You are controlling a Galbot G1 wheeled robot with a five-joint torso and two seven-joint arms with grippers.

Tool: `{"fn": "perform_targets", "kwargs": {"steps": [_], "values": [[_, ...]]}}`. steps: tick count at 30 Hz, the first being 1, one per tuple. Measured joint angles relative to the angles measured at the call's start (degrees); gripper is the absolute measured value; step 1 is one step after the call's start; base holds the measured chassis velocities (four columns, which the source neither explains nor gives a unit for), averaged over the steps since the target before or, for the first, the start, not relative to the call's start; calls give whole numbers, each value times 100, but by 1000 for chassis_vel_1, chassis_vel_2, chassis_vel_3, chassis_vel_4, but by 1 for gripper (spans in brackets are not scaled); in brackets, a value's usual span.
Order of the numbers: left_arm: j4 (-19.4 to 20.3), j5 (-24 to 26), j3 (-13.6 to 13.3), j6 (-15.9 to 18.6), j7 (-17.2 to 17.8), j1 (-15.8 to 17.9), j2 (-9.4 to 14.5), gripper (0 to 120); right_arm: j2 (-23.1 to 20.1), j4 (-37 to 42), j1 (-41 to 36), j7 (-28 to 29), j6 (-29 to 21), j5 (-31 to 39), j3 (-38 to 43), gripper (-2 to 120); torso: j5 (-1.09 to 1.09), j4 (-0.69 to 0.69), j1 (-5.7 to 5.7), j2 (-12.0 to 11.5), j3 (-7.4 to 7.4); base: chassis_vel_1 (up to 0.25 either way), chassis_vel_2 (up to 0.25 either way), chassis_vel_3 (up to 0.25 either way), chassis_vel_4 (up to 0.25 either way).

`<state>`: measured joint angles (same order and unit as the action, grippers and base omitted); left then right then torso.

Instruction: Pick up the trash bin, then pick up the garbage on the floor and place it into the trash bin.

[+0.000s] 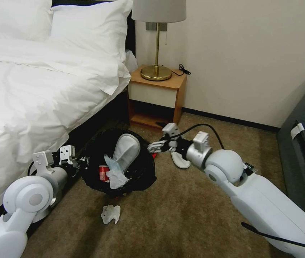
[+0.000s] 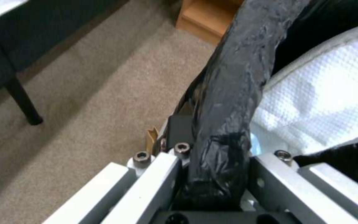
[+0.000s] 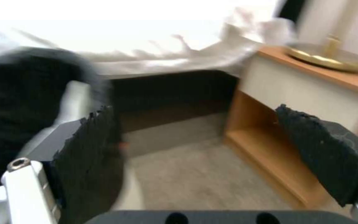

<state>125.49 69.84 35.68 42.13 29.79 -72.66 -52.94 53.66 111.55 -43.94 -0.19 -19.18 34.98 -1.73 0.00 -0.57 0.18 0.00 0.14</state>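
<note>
The left pincer grips the bin rim; a slipper, can and tissues lie inside. The right pincer hovers beside it, above another slipper.
</note>
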Motion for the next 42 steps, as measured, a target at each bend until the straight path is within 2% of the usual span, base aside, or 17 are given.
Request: {"fn": "perform_targets", "kwargs": {"steps": [2,6,8,14,16,18,23,42], "values": [[149,-24,82,0,-1,-112,-25,2,4,-101,-284,348,206,11,120,100,0,1,0,0,0,0,0,0,0],[260,-24,128,0,7,-167,-34,2,33,-128,-547,516,337,11,207,100,1,0,0,0,0,0,0,0,0],[318,-52,176,0,16,-183,-26,2,49,-81,-988,628,409,-43,449,100,0,1,0,0,0,0,0,0,0],[323,-83,285,0,-10,-175,-8,2,53,52,-1566,630,483,-153,881,100,0,-1,0,0,0,0,0,0,0],[297,-179,407,0,-90,-201,12,2,58,176,-2098,605,558,-198,1281,100,0,0,0,0,0,0,0,0,0],[291,-189,422,0,-97,-206,13,2,59,199,-2200,590,571,-207,1354,100,0,0,0,0,0,0,0,0,0],[275,-250,472,0,-122,-219,48,2,125,346,-3024,416,694,-442,1802,100,0,-1,0,0,0,0,0,0,0],[338,-397,450,0,-269,-332,32,2,147,328,-3347,297,706,-616,1989,100,-1,0,0,0,1,-3,13,12,-3]]}}
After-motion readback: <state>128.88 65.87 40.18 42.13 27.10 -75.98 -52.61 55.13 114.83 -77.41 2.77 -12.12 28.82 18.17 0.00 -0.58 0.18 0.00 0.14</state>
